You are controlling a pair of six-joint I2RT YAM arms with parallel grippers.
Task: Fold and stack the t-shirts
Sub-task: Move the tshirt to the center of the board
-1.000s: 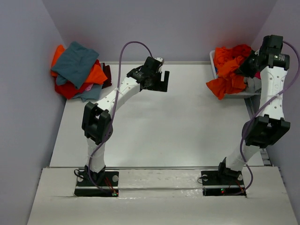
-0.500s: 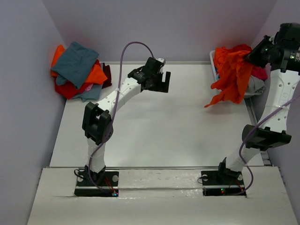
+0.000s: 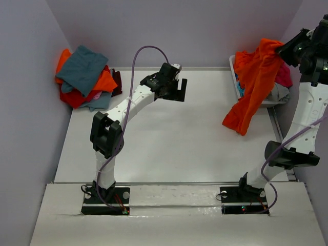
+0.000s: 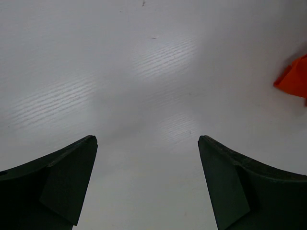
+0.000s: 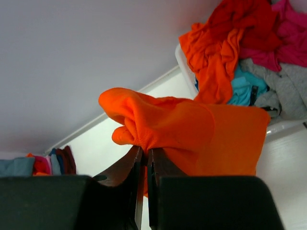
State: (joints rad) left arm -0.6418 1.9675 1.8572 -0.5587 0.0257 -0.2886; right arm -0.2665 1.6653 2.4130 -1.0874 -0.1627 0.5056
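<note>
My right gripper (image 3: 283, 49) is raised high at the far right and shut on a bright orange t-shirt (image 3: 254, 87). The shirt hangs from it down to the table beside the bin. In the right wrist view the gripper (image 5: 145, 152) pinches a bunched fold of the orange shirt (image 5: 192, 132). My left gripper (image 3: 175, 90) is open and empty over the bare table at the back middle; in the left wrist view (image 4: 146, 143) only white table shows between its fingers. A corner of orange cloth (image 4: 295, 79) shows at that view's right edge.
A white bin (image 3: 237, 77) at the back right holds more shirts: orange, red, magenta (image 5: 288, 40), turquoise (image 5: 244, 91) and grey (image 5: 288, 93). A pile of teal-grey, orange and red shirts (image 3: 84, 74) lies at the back left corner. Lavender-grey walls close in three sides.
My right gripper has risen and pulled the orange shirt up out of the bin, so it now hangs long. The left arm has barely moved.
</note>
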